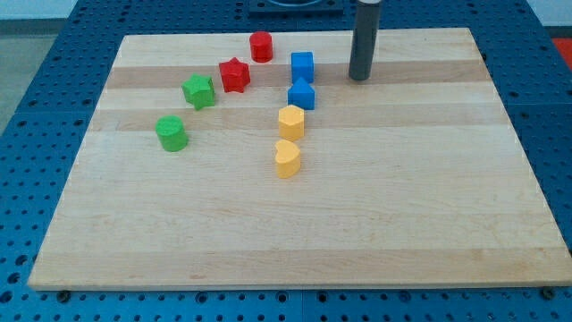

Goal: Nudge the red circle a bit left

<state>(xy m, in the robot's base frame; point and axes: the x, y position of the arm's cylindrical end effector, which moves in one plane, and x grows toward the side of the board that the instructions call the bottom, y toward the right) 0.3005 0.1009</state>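
The red circle (261, 46), a short red cylinder, stands near the top edge of the wooden board (402, 206), left of centre. My tip (359, 78) rests on the board well to the right of the red circle, with the blue cube (302, 65) between them. A red star (234, 74) sits just below and left of the red circle.
A second blue block (301, 94) sits below the blue cube. A yellow hexagon (291, 121) and a yellow heart (287, 159) follow beneath it. A green star (198, 91) and a green cylinder (171, 133) lie at the left. The blue pegboard table (45, 107) surrounds the board.
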